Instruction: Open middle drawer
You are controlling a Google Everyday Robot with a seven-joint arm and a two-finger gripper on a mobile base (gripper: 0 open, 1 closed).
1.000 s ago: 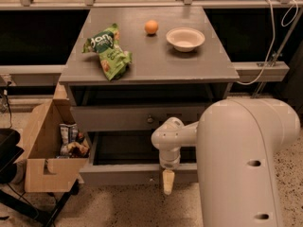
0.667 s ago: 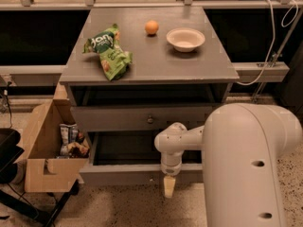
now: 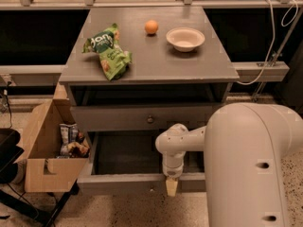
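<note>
The scene was dim and warm-toned, lit from above. The counter [image 3: 161,65] top caught most of the light, and the bowl [image 3: 185,38] and orange [image 3: 151,27] threw short, soft shadows on it. Below, the inside of the pulled-out middle drawer [image 3: 118,183] sat in deep shadow. The pale arm [image 3: 251,164] near the camera was evenly lit, without glare. The gripper [image 3: 172,187] hung at that drawer's front panel, glowing yellowish. The background on both sides was nearly black.
</note>
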